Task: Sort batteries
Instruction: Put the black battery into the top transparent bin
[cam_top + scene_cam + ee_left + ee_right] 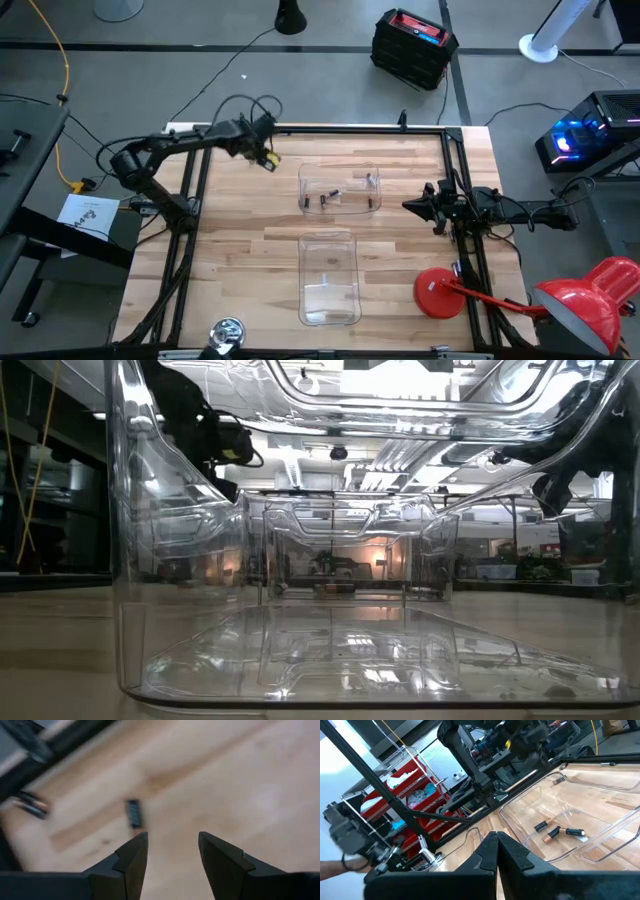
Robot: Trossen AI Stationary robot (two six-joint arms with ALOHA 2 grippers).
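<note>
Hovering w/ jaws apart, empty, left gripper sits at 11 o'clock; cylindrical batteries lie in the clear plastic tray (glossy, ribbed). Right gripper, 3 o'clock, pinched together.

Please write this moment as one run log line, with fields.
left gripper: open, empty, above loose battery on table | right gripper: shut, waiting at right edge | far tray: holds batteries

No lettering can be read in any view — the white printed sheet of paper at the left edge of the high view carries dark marks too small to make out, and the small dark cylindrical batteries show no legible label.
</note>
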